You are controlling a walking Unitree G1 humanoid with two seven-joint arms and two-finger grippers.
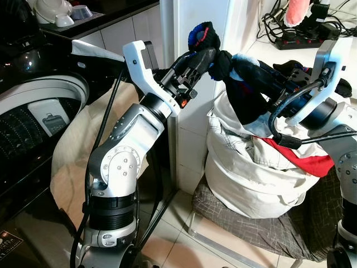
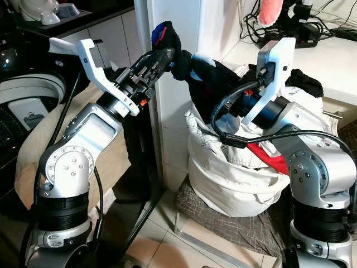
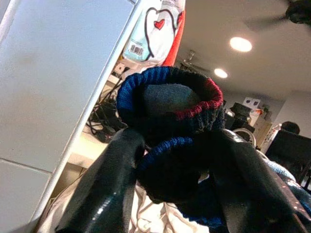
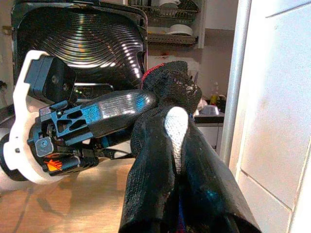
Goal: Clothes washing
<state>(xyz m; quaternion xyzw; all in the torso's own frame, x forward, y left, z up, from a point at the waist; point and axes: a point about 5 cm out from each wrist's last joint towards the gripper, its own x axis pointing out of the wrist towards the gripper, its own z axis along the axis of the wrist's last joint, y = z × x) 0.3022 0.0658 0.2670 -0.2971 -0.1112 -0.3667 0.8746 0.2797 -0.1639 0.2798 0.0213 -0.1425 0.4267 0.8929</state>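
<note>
**Dark garment stretched between both tools, washer off to the left**

We hold one dark garment between our two arms, lifted above the white laundry bag that sits on a grey checked cushion at the right of the scene. Our left tool is clamped on the garment's ribbed cuff, blue with a red patch, and the left wrist view shows both black fingers pressing the knit from either side. Our right tool grips the same garment farther right; in the right wrist view its fingers pinch a light bit of the cloth between them, so we judge it closed on the fabric.

The garment's long axis runs roughly left to right, from the cuff at the left tool down toward the bag at the right tool, with its middle hanging just in front of the white pillar. A red piece and pale clothes remain in the bag beneath it.

The washing machine drum lies at the far left, beyond our left arm and lower than the garment. The left arm is plainly the nearer one to it, so we judge the coming move turns on carrying the cuff end leftward past the pillar, with the right tool letting go so the trailing length can follow without snagging on the bag's rim.
</note>
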